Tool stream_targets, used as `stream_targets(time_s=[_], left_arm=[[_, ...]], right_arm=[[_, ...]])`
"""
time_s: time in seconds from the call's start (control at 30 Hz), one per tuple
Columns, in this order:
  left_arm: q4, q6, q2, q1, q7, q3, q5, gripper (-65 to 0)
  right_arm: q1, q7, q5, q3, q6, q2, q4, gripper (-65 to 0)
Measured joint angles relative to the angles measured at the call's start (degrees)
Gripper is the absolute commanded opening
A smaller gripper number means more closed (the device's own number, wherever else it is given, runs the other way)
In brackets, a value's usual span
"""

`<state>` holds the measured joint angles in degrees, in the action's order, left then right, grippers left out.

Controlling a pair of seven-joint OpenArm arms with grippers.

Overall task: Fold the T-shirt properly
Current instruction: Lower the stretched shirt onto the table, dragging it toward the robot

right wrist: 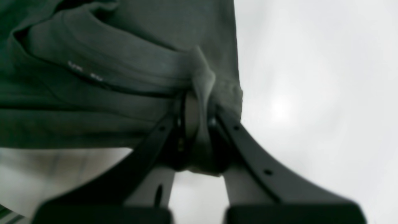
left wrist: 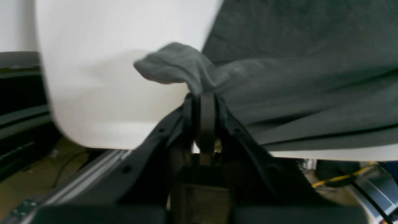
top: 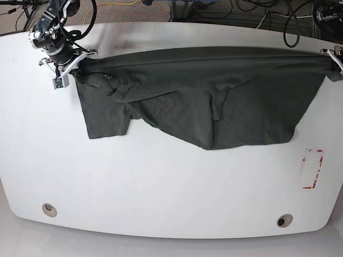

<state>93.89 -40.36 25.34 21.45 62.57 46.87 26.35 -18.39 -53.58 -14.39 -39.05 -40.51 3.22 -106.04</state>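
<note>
T-shirt [top: 203,101]: dark grey, stretched in a long band along the far side of the white table [top: 161,182], its top edge pulled nearly straight between the two arms.
Lower part of the shirt: lies on the table, rumpled, with an uneven hem and one sleeve flap toward the right gripper's end.
Right gripper [right wrist: 199,102]: jaws clamped together on a pinched tuft of the shirt near the collar end, where the ribbed neck shows in the right wrist view.
Left gripper [left wrist: 203,96]: jaws closed on a bunched corner of the shirt at the opposite end, by the table's edge.
Red-marked patch [top: 312,168]: on the table, apart from the shirt, on the left gripper's side.
Done, as I judge: the shirt is gripped at both ends and spread lengthwise.
Left to do, as I judge: no neat fold shows yet; the cloth looks loosely doubled and creased, so smoothing and the real folds remain.
</note>
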Motion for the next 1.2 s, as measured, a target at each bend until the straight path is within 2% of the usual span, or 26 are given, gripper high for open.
stream_targets(time_s=[0.77, 0.87, 1.2], left_arm=[[0.0, 0.0, 0.1, 0.0, 0.0, -0.1, 0.0, -65.0], [0.0, 0.0, 0.1, 0.0, 0.0, -0.1, 0.0, -65.0], [0.0, 0.0, 0.1, 0.0, 0.0, -0.1, -0.9, -65.0]], right_arm=[[-1.6, 0.0, 0.2, 0.0, 0.0, 0.0, 0.0, -64.4], [-1.8, 0.0, 0.2, 0.0, 0.0, 0.0, 0.0, -61.0], [-1.7, -0.1, 0.6, -0.5, 0.4, -1.0, 0.0, -36.3]])
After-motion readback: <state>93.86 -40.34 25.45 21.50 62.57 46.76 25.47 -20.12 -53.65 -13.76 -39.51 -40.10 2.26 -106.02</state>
